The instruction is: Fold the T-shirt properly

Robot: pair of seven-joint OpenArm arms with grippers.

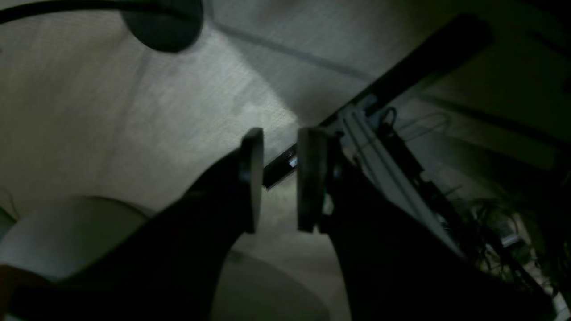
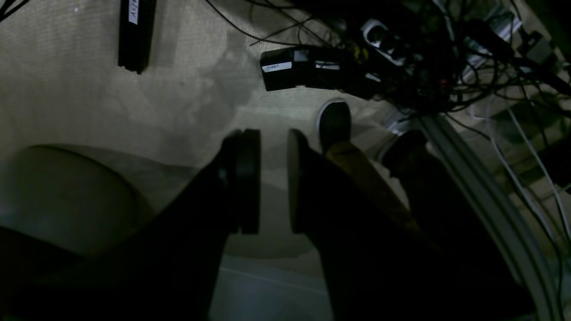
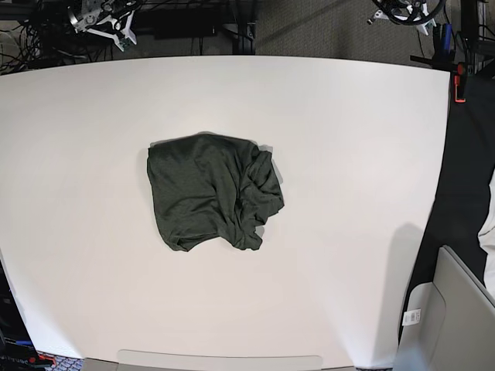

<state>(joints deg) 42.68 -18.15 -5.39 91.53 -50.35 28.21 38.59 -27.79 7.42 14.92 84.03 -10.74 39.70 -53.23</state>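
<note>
1. Dark olive-green knit, the T-shirt (image 3: 213, 199) lies bunched in a rough square near the middle of the white table (image 3: 363, 193), its left side fairly smooth, its right side heaped in deep creases
2. No arm reaches over the table in the base view; both are pulled back beyond the far edge, well apart from the shirt
3. The left gripper (image 1: 279, 178) shows in its wrist view with its two flat pads facing each other across a narrow gap; nothing sits between them, and pale carpet (image 1: 134, 111) lies beyond
4. The right gripper (image 2: 273, 180) likewise has its jaws slightly parted with an empty slit between, pointed at carpeted floor
5. Beyond the right gripper lie a tangle of black cables (image 2: 428, 58) and a black labelled box (image 2: 303, 67)
6. A grey chair (image 3: 452, 317) stands off the table's near right corner
</note>
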